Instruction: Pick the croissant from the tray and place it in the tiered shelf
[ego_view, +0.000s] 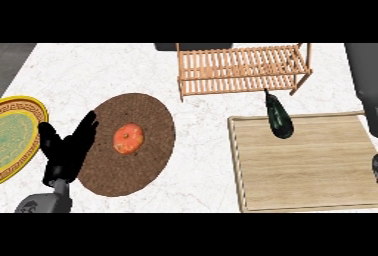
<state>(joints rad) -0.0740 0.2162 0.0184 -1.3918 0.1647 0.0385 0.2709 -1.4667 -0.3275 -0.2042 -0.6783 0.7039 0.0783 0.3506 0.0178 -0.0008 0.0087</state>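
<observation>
Counter scene with no croissant in sight

Marble kitchen counter (199, 150), seen steeply from above. At the right lies a pale rectangular wooden tray (238, 165) with a raised rim. The croissant named in the task cannot be seen on it or anywhere else in view. The only item touching the tray is a dark green, glossy, eggplant-shaped vegetable (278, 119), which lies across the tray's far left corner with its stem end pointing up toward the shelf.

The slatted, light-wood tiered shelf (240, 70) stands at the far side of the counter, just beyond the tray. It probably sits that close so a lift from tray to shelf is short. The vegetable lies right between them and could be knocked on such a path.

The robot's left hand (65, 150), black on a grey forearm, shows at the lower left. Its fingers are spread and pointing up and it holds nothing; it appears to be resting. It overlaps the left edge of a round brown woven mat (125, 175), which carries an orange-red round fruit (128, 138). A yellow-rimmed green patterned plate (15, 137) sits at the far left edge.

Dark shapes (369, 107) cut into the right edge. They may belong to the right hand, but whether it is open or holding anything cannot be told.
</observation>
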